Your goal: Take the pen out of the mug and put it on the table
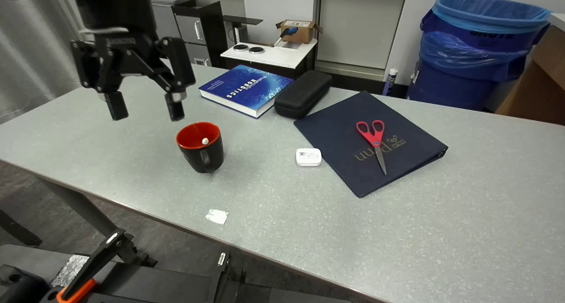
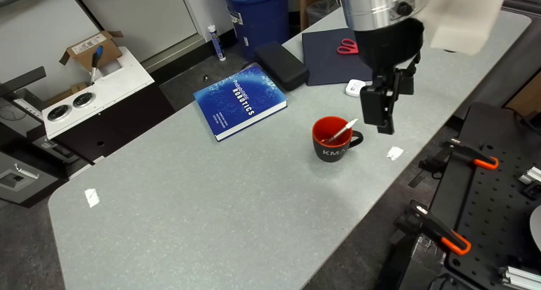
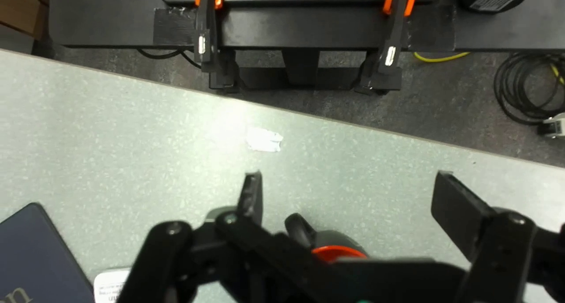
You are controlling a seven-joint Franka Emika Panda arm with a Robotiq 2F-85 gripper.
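Observation:
The mug [image 1: 211, 155], black with a red inside, stands upright on the grey table [image 1: 265, 197]. It also shows in an exterior view [image 2: 331, 153], its handle toward the near table edge. The pen [image 2: 343, 130], a thin whitish stick, leans in it, its upper end sticking out over the rim; only its white tip [image 1: 205, 141] shows in an exterior view. My gripper [image 1: 146, 108] is open and empty, above the table and apart from the mug. In the wrist view, the gripper [image 3: 348, 183] partly covers the mug [image 3: 333, 239]; the pen is hidden there.
A blue book [image 1: 247, 89], a black case [image 1: 303, 93] and a dark folder [image 1: 353, 122] with red scissors [image 1: 373, 137] lie toward the back. A small white box [image 1: 308, 157] lies beside the folder. A white scrap [image 1: 216, 216] is near the front edge.

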